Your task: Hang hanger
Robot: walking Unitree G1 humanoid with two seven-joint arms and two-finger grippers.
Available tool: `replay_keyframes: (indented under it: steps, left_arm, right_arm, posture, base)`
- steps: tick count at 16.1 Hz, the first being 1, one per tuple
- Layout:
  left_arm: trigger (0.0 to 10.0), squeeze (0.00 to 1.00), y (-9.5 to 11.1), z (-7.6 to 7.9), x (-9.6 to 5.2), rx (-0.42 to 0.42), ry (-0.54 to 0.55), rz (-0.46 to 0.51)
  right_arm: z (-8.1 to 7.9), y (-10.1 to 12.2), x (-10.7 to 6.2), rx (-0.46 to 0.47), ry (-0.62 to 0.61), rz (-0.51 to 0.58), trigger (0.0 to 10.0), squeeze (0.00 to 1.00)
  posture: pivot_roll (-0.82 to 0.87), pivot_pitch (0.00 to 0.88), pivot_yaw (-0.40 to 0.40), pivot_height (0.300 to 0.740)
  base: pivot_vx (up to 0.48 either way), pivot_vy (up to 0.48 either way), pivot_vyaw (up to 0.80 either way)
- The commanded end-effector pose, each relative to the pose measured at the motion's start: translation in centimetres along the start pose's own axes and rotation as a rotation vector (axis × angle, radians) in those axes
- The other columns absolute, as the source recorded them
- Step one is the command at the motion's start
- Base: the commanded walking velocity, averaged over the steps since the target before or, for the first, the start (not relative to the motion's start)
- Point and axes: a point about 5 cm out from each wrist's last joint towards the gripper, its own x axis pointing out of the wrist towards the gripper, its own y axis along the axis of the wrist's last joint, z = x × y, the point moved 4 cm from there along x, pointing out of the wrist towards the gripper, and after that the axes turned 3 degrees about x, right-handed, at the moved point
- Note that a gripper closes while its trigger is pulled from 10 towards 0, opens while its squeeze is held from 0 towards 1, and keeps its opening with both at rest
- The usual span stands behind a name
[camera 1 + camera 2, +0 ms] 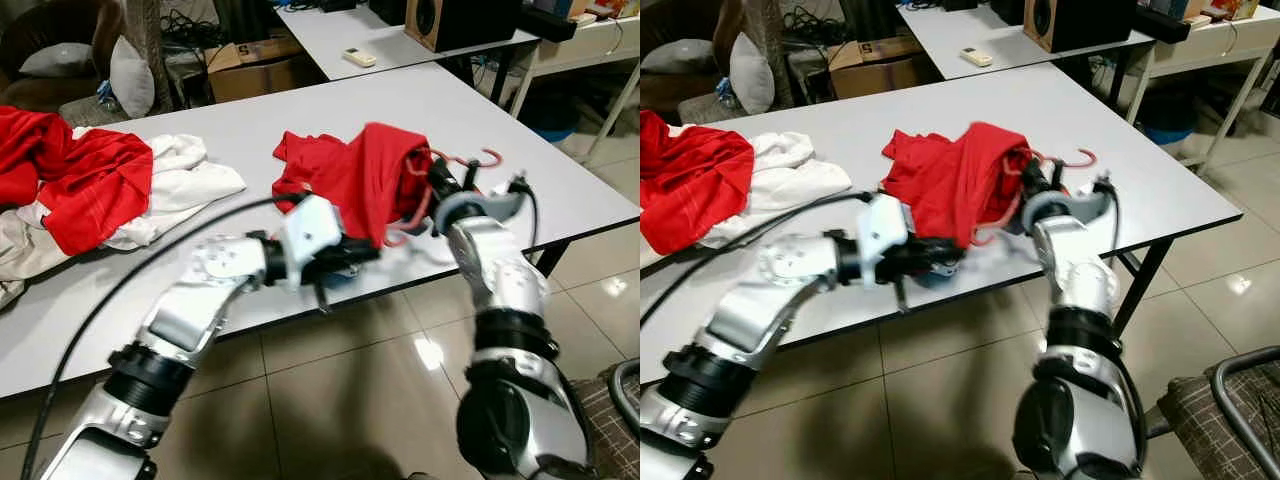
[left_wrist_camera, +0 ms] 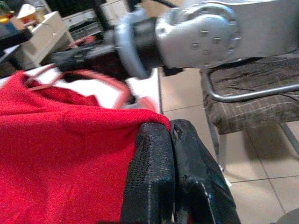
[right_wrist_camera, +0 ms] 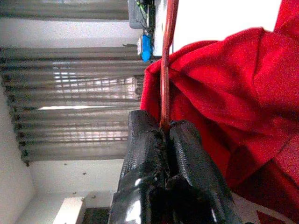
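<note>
A: What's the biggest thing here?

B: The white bench (image 1: pixel 420 110). At its far left lies a heap of red and white clothes (image 1: pixel 95 190); near the front edge is a red shirt (image 1: pixel 345 175), partly lifted off the surface.

A: Why lifted?

B: My guess is that it is being held up between the two arms so the hanger (image 1: pixel 455 165) sits properly inside it before anything gets hung. The hanger is red and thin, and its hook pokes out to the right of the shirt, above the bench.

A: Who holds what?

B: The right gripper (image 3: pixel 166 128) has its fingers pressed together on the hanger's thin red wire, which runs straight out from between them. That fixes the hanger while the cloth is pulled.

A: And the left?

B: The left gripper (image 2: pixel 170 140) has its fingers together too, pinching the lower edge of the red shirt right at the tips. From the head camera it sits at the bench's front edge, just under the cloth.

A: Any rail to hang it on?

B: I can't make one out.
</note>
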Motion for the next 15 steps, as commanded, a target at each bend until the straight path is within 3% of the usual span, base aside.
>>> replay_keyframes:
  steps: [1,3,7,8,10,11,12,14,15]
  left_arm:
    - [0.0,0.0,0.2,0.4,0.3,0.003,-0.03,0.007]
    - [0.0,0.0,0.5,0.8,0.6,-0.002,-0.049,0.015]
    - [0.0,0.0,2.3,1.8,2.0,-0.044,-0.079,0.111]
    - [0.0,0.0,2.3,1.9,2.7,-0.05,-0.069,0.109]
    - [0.0,0.0,0.5,1.1,4.1,-0.006,0.031,0.005]
    - [10.0,0.0,-1.2,0.5,3.7,0.04,0.075,-0.101]
    - [10.0,0.05,-1.9,0.4,3.1,-0.007,0.075,-0.125]
    - [10.0,1.0,-2.4,0.0,2.0,-0.016,0.106,-0.145]
    - [10.0,1.0,-2.7,0.2,1.4,-0.034,0.104,-0.145]
  right_arm:
    - [-0.6,0.0,0.4,-0.022,0.004,0.026,10.0,0.0]
    - [-0.7,-0.3,0.9,0.027,-0.008,0.044,10.0,0.0]
    - [-1.0,-1.5,1.8,0.012,-0.013,0.042,10.0,0.0]
    - [-1.3,-2.1,1.9,0.02,0.001,0.029,10.0,0.0]
    - [-2.9,-3.7,1.9,0.041,0.084,-0.032,10.0,0.0]
    - [-3.9,-3.8,1.7,0.033,0.145,-0.053,10.0,0.0]
    - [-4.6,-3.6,1.4,0.008,0.196,-0.062,10.0,0.0]
    - [-5.2,-3.0,0.8,-0.035,0.259,-0.059,10.0,0.0]
    - [-5.1,-2.4,0.5,-0.076,0.264,-0.047,10.0,0.0]
  posture:
    - [-0.18,0.0,0.097,0.74]
    - [-0.18,0.0,0.097,0.74]
    - [-0.17,0.0,0.098,0.74]
    - [-0.17,0.0,0.098,0.74]
    - [-0.17,0.0,0.099,0.74]
    - [-0.17,0.0,0.1,0.74]
    - [-0.17,0.0,0.1,0.74]
    - [-0.17,0.0,0.099,0.74]
    - [-0.17,0.0,0.098,0.74]
  base:
    - [0.0,0.0,0.0]
    - [0.0,0.0,0.0]
    - [0.0,0.0,0.0]
    - [0.0,0.0,0.0]
    - [0.0,0.0,0.0]
    - [0.0,0.0,0.0]
    - [0.0,0.0,0.0]
    - [0.0,0.0,0.0]
    - [0.0,0.0,0.0]
